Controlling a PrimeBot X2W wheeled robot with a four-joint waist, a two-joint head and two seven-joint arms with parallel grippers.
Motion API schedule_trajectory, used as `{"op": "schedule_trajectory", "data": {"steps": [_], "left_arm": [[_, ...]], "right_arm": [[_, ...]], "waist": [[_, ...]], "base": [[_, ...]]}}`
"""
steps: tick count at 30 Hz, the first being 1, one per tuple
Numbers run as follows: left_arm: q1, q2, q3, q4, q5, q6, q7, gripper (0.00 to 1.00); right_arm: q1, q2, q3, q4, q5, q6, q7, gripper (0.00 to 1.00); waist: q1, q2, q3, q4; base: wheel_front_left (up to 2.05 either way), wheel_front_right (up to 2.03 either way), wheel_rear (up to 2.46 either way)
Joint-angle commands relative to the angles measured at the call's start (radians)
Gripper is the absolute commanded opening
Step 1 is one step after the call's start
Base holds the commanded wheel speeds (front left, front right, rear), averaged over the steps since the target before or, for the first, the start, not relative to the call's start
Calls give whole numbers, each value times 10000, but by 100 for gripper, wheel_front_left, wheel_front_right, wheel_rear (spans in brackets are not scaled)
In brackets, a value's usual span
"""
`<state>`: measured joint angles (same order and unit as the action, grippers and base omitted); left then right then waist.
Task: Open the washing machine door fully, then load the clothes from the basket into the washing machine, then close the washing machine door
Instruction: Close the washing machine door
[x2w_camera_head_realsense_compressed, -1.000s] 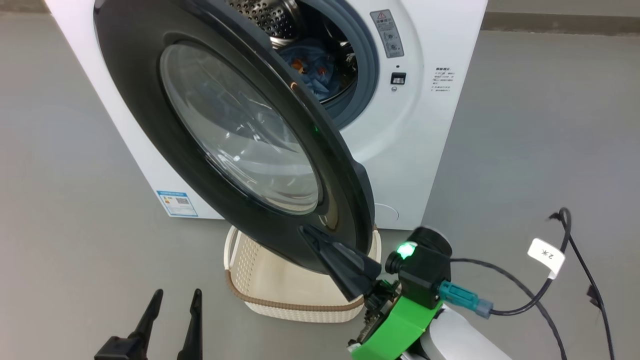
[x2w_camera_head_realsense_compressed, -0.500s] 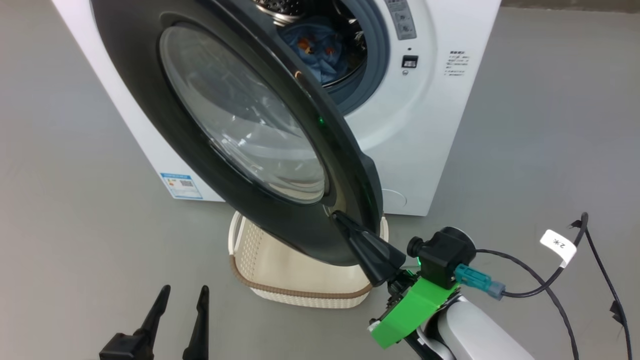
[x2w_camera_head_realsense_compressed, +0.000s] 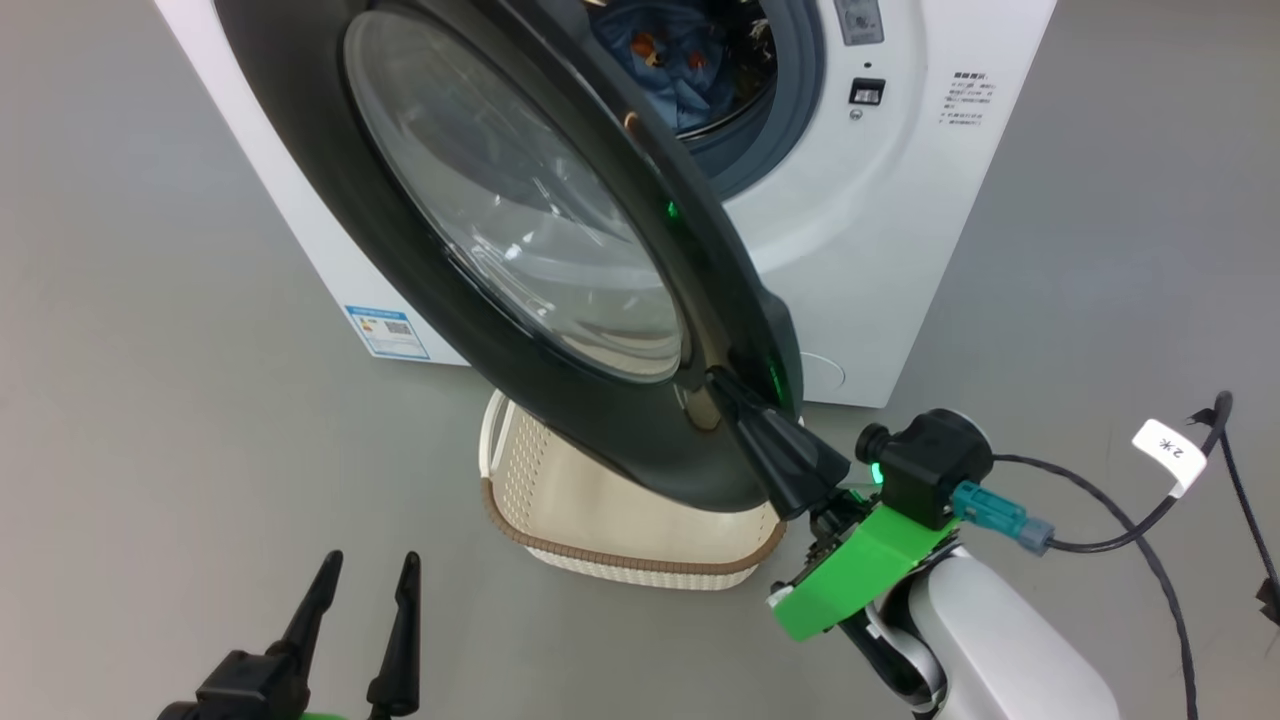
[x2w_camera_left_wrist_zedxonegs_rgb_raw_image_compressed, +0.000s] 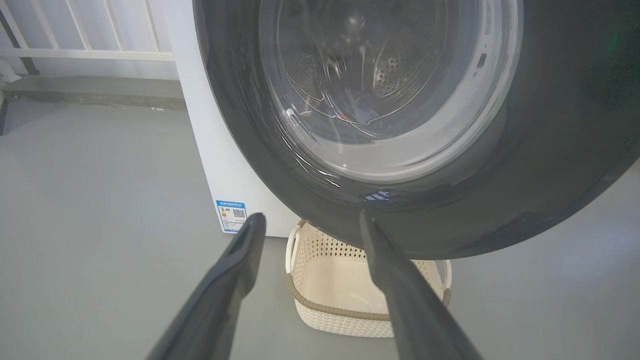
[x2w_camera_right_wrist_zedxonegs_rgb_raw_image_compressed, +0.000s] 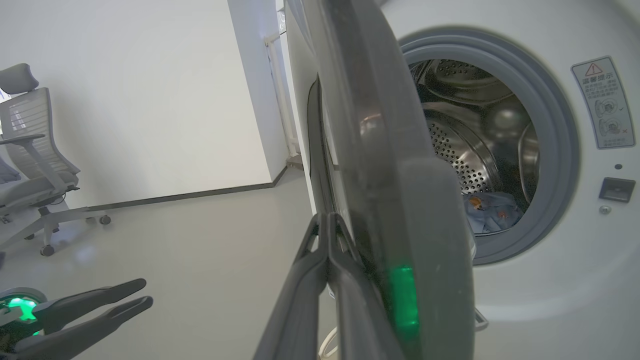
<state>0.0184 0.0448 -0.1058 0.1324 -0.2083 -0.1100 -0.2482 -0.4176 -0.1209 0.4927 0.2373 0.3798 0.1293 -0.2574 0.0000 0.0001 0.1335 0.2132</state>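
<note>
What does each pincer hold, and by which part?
Nothing is held. The left pincer is open, empty; the shut right pincer only presses against the washing machine door at its black rim.

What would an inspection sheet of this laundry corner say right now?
Surface: smooth grey floor.
Washing machine: white, steel drum open to view.
Washing machine door: partly open, swung out above the basket.
Clothes: blue printed fabric lying in the drum.
Basket: on the floor before the machine; its visible part holds nothing.
Clutter: nothing seen.
Left gripper: open, holding nothing, high above the floor.
Right gripper: shut, tips against the door's outer face near its free edge.
Cables: black cable with a white tag, running from the right wrist.
Surroundings: white wall, grey office chair, white railing.
</note>
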Motion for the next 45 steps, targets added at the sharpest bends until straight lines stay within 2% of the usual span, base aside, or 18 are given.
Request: {"op": "schedule_trajectory", "data": {"steps": [1, 16, 45], "left_arm": [[-366, 55, 307, -285, -76, 64, -136, 100], [-714, 55, -2, -443, -79, 89, -136, 100], [-1523, 54, -668, -1175, -392, 397, -136, 100]], "right_arm": [[-273, 93, -4, -274, -46, 14, -44, 0], [-1059, -266, -697, -359, -198, 14, -44, 0], [-4440, -2032, -1311, 291, -547, 14, -44, 0]], "waist": [[0, -1, 92, 28], [0, -1, 794, 61], [0, -1, 3250, 648]], "base": [[0, 0, 0], [0, 0, 0], [0, 0, 0]]}}
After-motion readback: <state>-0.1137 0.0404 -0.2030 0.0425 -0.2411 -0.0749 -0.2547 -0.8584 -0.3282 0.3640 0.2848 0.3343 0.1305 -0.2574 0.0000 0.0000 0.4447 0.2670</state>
